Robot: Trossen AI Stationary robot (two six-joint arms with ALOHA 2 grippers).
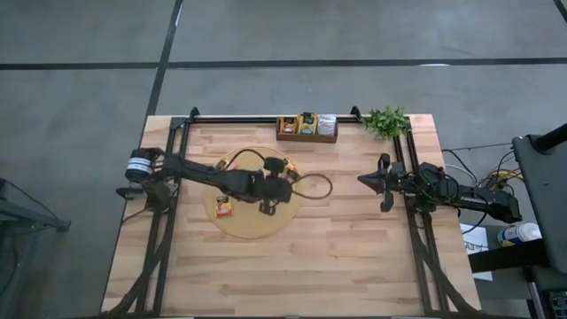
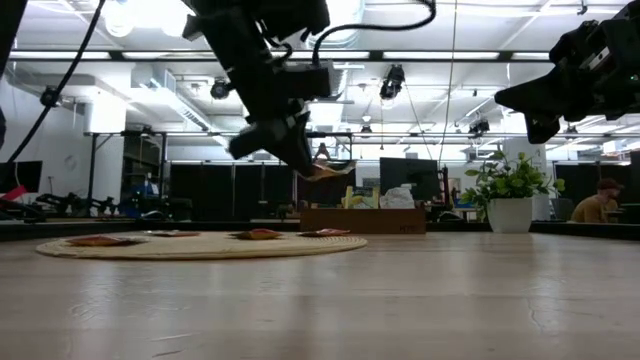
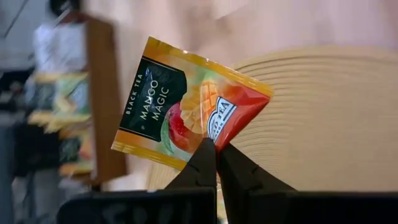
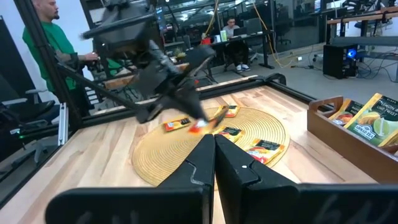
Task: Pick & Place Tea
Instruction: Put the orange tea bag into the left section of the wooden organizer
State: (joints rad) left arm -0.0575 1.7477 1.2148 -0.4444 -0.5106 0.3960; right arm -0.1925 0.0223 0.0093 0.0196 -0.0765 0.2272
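1. Our left gripper (image 3: 216, 149) pinches an orange mango tea sachet (image 3: 186, 106) by one corner (fingers fully closed), lifted above the round mat (image 1: 257, 226).
2. Our right gripper (image 1: 361, 180) waits clamped empty by the right edge.

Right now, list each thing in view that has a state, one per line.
Left gripper: jaws shut on an orange tea sachet, above the mat.
Held orange tea sachet: pinched at one corner, lifted clear of the mat.
Right gripper: jaws shut, empty, waiting near the table's right side.
Loose sachets: lying flat on the round mat.
Wooden tray: holds upright sachets.
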